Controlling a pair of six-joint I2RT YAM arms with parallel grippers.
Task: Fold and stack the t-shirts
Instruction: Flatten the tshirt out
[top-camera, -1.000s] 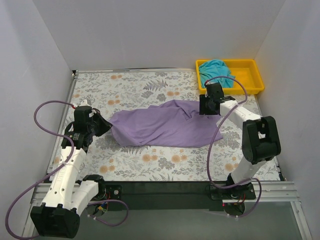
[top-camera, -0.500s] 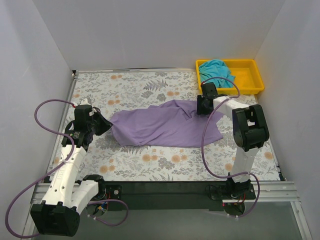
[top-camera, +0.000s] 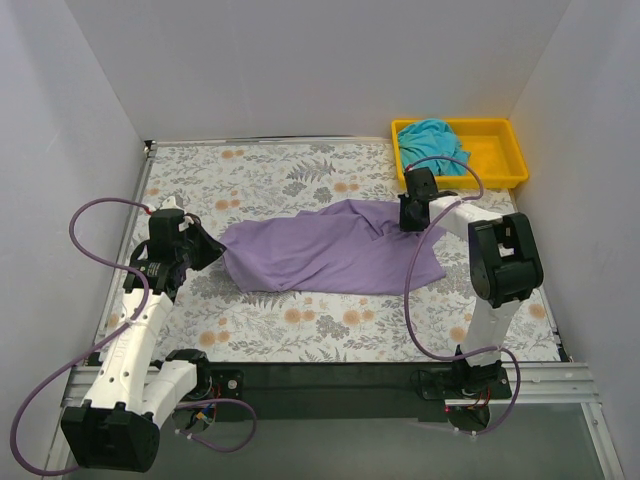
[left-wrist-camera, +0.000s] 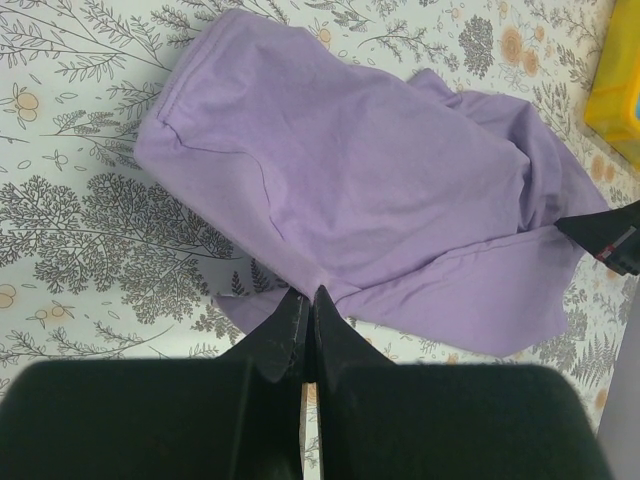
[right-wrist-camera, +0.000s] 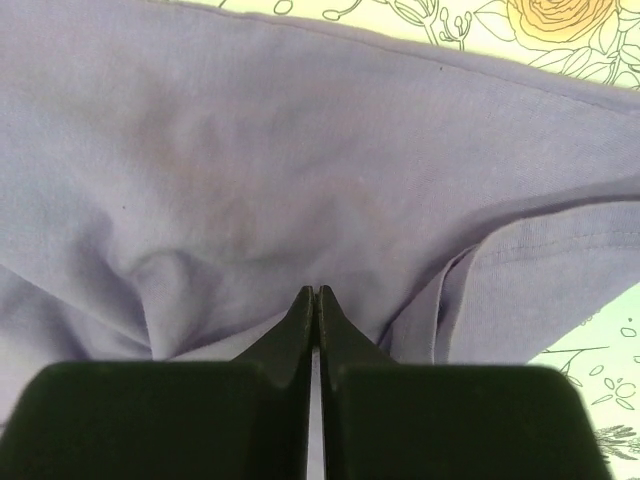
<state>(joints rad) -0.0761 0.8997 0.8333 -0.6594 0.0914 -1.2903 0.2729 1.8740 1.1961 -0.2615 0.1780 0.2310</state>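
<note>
Lavender t-shirt (top-camera: 320, 250) lies loosely flattened across the middle of the table (top-camera: 300, 325), running left to right, well apart from the near edge. Left gripper (top-camera: 207, 246) sits at its left end, jaws pressed together with a thin pinch of the cloth's edge at the tips. Right gripper (top-camera: 412, 218) is at the shirt's far right end, jaws likewise together, fabric puckering into them just beside a stitched hem.

Cloth looks thin, light and limp. It will likely sag between two holds and wrinkle easily, with no stiffness to push against. Best holds, as I judge it: hems, corners or seams, one at each end, pulled taut to flatten. A mid-panel pinch would bunch it.

Teal t-shirt (top-camera: 432, 140) is heaped in the yellow tray (top-camera: 505, 180) at the far right corner, a loose wad, neither gripper on it.
</note>
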